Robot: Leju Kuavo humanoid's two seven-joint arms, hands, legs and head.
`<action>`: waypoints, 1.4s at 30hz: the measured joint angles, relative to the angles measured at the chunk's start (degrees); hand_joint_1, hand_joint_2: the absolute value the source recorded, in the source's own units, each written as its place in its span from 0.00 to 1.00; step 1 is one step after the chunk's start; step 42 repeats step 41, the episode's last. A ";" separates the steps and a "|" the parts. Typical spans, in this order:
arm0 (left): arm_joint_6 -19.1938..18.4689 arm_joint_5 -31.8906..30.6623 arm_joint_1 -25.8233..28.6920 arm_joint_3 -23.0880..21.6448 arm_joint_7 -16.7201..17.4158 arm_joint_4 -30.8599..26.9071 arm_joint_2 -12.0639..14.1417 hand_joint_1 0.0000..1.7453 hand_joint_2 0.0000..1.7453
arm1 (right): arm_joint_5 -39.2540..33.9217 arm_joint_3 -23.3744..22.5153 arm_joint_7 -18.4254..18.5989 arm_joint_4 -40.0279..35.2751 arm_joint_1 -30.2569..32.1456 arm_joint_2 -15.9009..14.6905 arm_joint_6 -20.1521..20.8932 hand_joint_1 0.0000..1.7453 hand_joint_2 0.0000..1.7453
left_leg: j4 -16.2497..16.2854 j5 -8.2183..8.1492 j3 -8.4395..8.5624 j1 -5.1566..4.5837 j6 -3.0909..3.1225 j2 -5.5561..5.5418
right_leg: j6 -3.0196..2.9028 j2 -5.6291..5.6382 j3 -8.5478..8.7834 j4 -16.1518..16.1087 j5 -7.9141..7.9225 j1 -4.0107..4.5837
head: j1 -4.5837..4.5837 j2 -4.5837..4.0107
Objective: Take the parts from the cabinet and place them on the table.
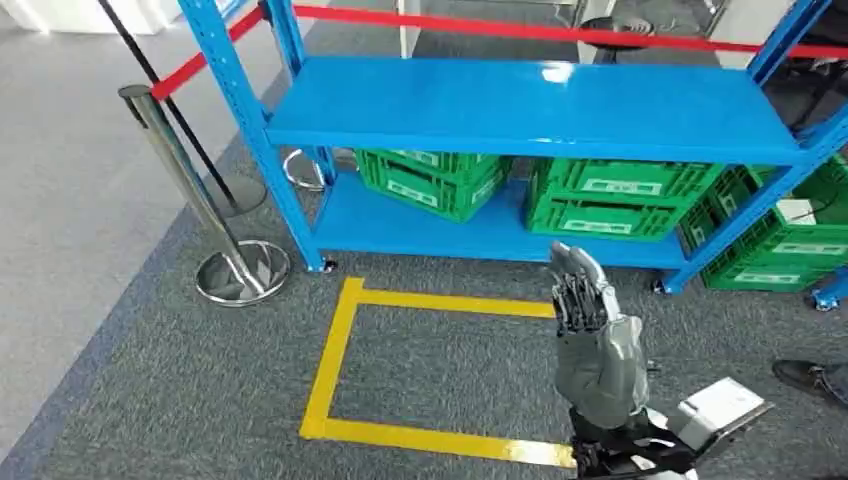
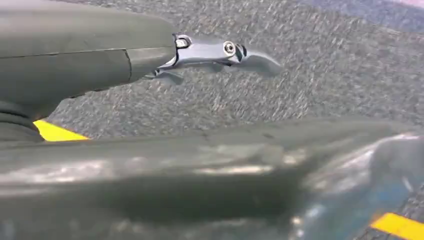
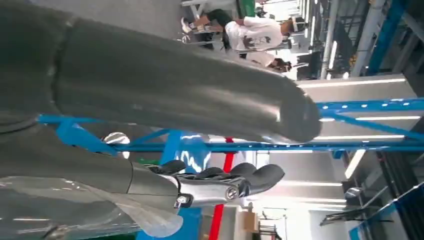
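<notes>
Now your robot faces the blue cabinet (image 1: pixel 530 105), a steel rack whose upper shelf lies bare while green crates (image 1: pixel 610 195) stand on the lower shelf and on the floor at the right. Your right robot hand (image 1: pixel 585 300) is raised before the rack, fingers extended and apart, holding nothing (the wrist view shows the same hand (image 3: pixel 220 182) open against the blue beams). Your left robot hand (image 2: pixel 220 52) hangs over grey carpet, fingers apart, nothing in them. What parts the crates hold you cannot tell from here; one crate at the far right shows something white (image 1: pixel 797 210). No surface is in sight, so this fits either an approach to fetch parts or a return for more. A yellow taped rectangle (image 1: pixel 335 360) marks the floor ahead, a stanchion (image 1: pixel 190 190) with red belt stands left. Any reach must go low, under the upper shelf.
</notes>
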 joint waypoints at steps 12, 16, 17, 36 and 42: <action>0.00 -0.11 0.14 0.24 -0.02 -0.17 0.02 0.00 0.00 | 0.00 0.00 -0.08 0.00 0.00 0.02 0.00 0.00 0.00 | 7.28 4.08 -7.38 1.18 -2.29 0.18 | -0.65 -0.06 5.80 -1.07 -3.91 -1.14 | -0.64 0.02; -0.05 -0.11 0.16 0.26 -0.02 -0.22 -0.02 0.00 0.00 | 0.00 0.02 -0.06 0.00 -0.08 0.02 0.00 0.00 0.00 | 1.96 3.40 -5.26 0.48 -1.14 0.36 | 0.77 -0.08 5.61 -1.66 -4.91 -0.98 | -0.72 0.02; -0.05 -0.11 0.21 0.28 0.00 -0.24 -0.02 0.00 0.00 | 0.02 0.02 -0.08 0.00 -0.09 0.02 0.00 0.00 0.00 | 1.86 3.23 -5.20 0.44 -0.81 0.32 | 1.13 -0.20 5.98 -2.27 -4.89 -1.01 | -0.77 0.00; -0.05 -0.11 -0.30 0.68 -0.02 -0.55 -0.22 0.00 0.00 | 0.02 0.20 -0.11 0.13 -0.62 0.00 -0.31 0.00 0.00 | 6.60 -5.14 -0.77 0.17 -1.49 0.18 | -1.64 -0.26 1.54 -1.33 -0.32 -0.59 | -0.83 0.00; -0.07 -0.13 0.18 0.81 -0.02 -0.55 -0.13 0.00 0.00 | 0.00 0.22 -0.11 0.17 -0.52 0.00 -0.28 0.00 0.00 | 14.20 -2.02 -8.82 1.14 -2.48 0.20 | -1.20 0.01 4.43 -1.33 -2.66 -0.90 | -0.90 0.00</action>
